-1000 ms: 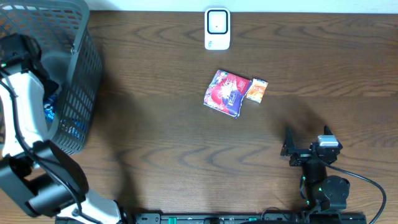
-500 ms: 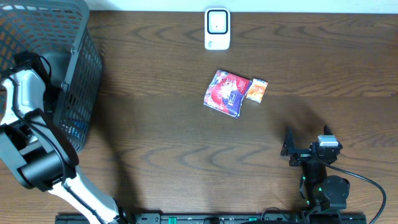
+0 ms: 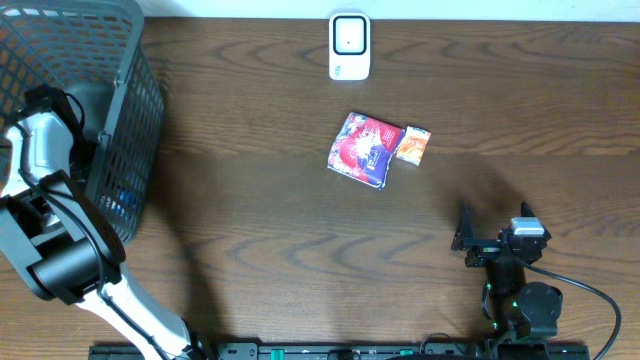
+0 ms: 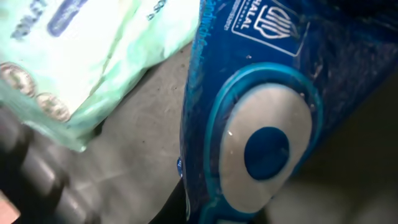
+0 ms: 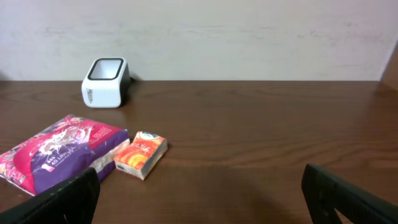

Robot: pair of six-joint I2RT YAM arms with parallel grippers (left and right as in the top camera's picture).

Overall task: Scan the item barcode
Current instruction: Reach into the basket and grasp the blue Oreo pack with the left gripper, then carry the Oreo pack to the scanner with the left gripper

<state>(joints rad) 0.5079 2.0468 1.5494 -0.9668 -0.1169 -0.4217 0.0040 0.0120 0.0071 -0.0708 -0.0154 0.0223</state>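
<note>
My left arm (image 3: 45, 140) reaches down into the grey mesh basket (image 3: 135, 110) at the table's left; its gripper is hidden there from overhead. The left wrist view is filled by a blue pack (image 4: 261, 124) with a white oval label. One dark finger (image 4: 173, 208) presses against the pack's lower edge, and the gripper is shut on it. A pale green pack (image 4: 93, 56) lies beside it. The white scanner (image 3: 349, 45) stands at the table's far edge. My right gripper (image 3: 493, 215) rests open near the front right, holding nothing.
A purple-pink pack (image 3: 362, 150) and a small orange pack (image 3: 412, 145) lie side by side mid-table, in front of the scanner (image 5: 104, 82). In the right wrist view the purple-pink pack (image 5: 59, 152) and the small orange pack (image 5: 142, 154) sit ahead to the left.
My left arm has shifted a little inside the basket, and its gripper has closed on the blue pack. The right arm has not moved.
</note>
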